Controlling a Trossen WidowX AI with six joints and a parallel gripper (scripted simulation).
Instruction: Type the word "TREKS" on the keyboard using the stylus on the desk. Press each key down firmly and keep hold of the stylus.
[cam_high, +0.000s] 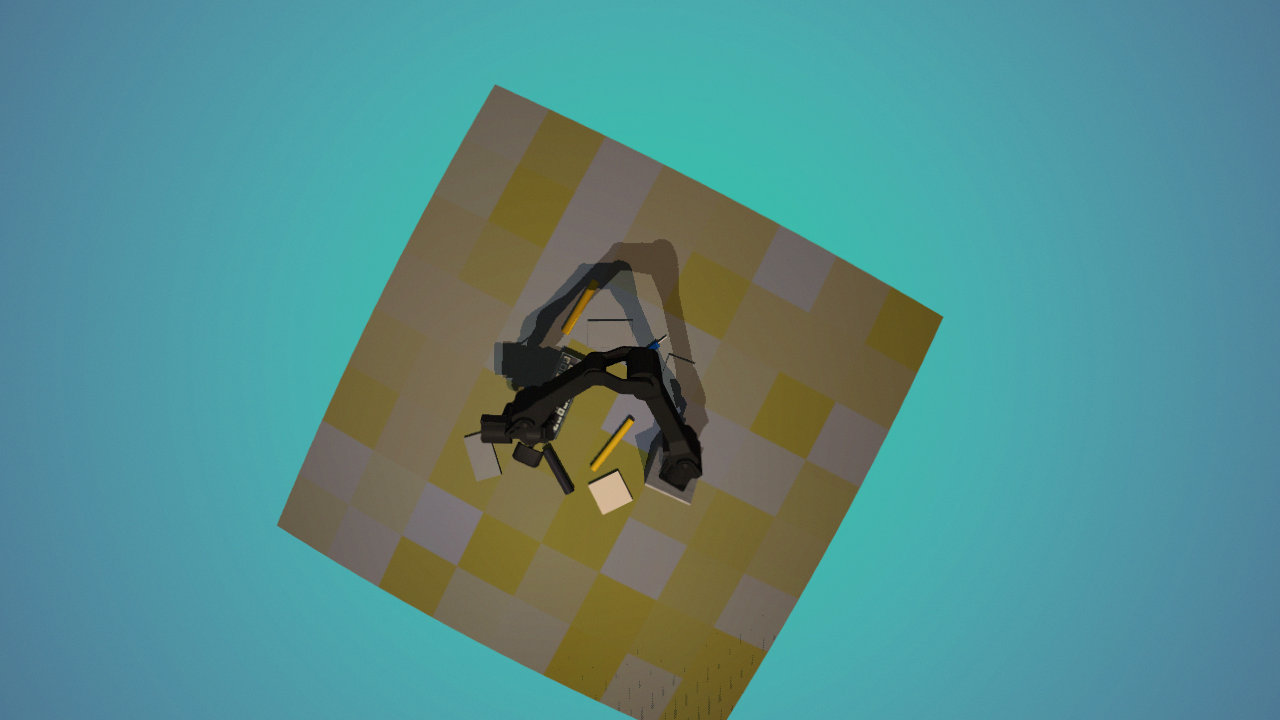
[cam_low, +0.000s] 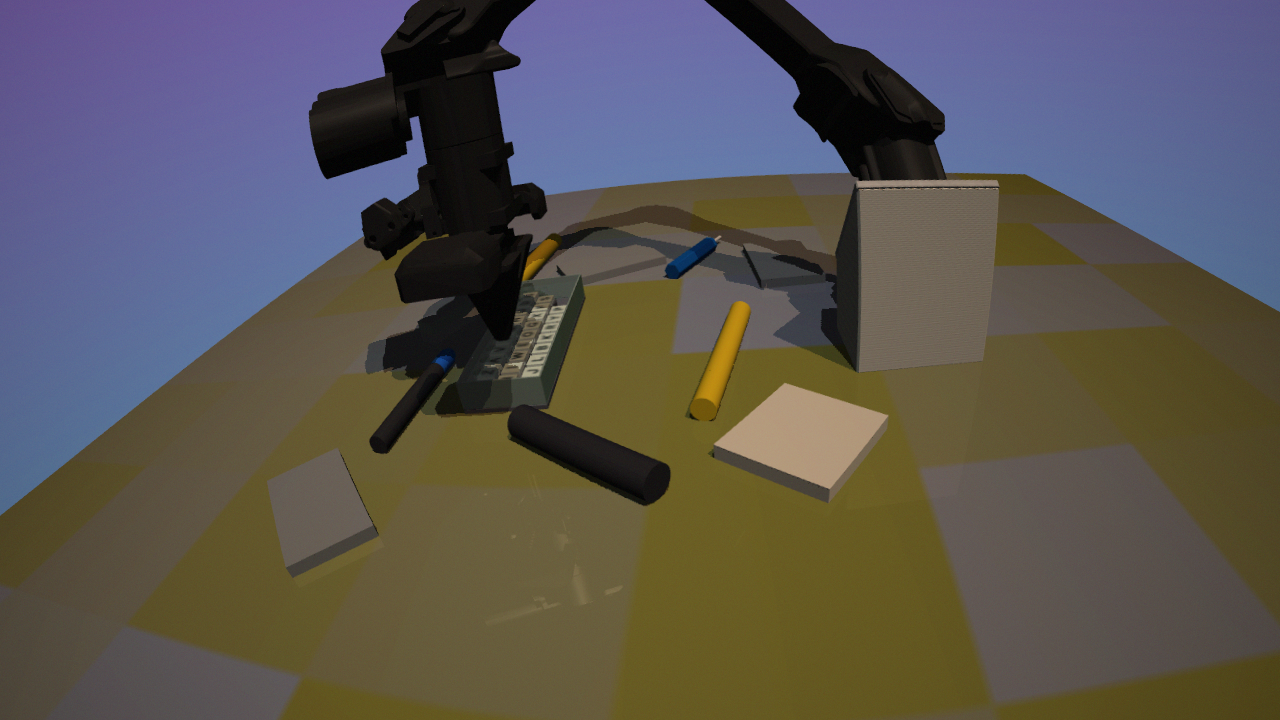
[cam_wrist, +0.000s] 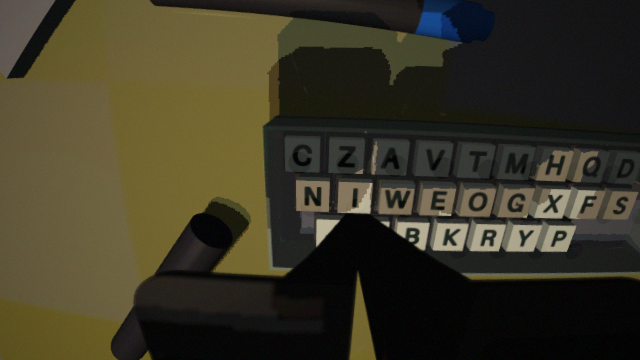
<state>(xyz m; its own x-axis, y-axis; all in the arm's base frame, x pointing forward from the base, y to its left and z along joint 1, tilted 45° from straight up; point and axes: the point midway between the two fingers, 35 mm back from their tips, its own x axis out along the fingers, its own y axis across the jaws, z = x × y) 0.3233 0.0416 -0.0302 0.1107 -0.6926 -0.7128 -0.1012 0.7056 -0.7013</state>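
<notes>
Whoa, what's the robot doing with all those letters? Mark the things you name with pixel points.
The black gripper (cam_high: 543, 435) (cam_low: 503, 338) (cam_wrist: 356, 224) is shut with nothing in it, its tips down at the little keyboard (cam_high: 562, 413) (cam_low: 563, 335) (cam_wrist: 267, 200). It's meant to type TREKS with a stylus, but it isn't holding one. I can't tell whether any key is being pressed.

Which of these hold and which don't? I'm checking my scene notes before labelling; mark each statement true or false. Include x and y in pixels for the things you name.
1. The gripper (cam_high: 539, 436) (cam_low: 503, 337) (cam_wrist: 356, 224) is shut with nothing between its fingertips. True.
2. The keyboard (cam_low: 562, 349) (cam_wrist: 450, 261) has T in the same row as K. False: T is in the row with C and Z, K in the row with B and R.
3. The blue stylus (cam_high: 653, 345) (cam_low: 691, 257) is lying on the desk. True.
4. The thick black cylinder (cam_high: 558, 469) (cam_low: 588, 454) (cam_wrist: 185, 255) stands upright. False: it lies on its side.
5. E is between W and O. True.
</notes>
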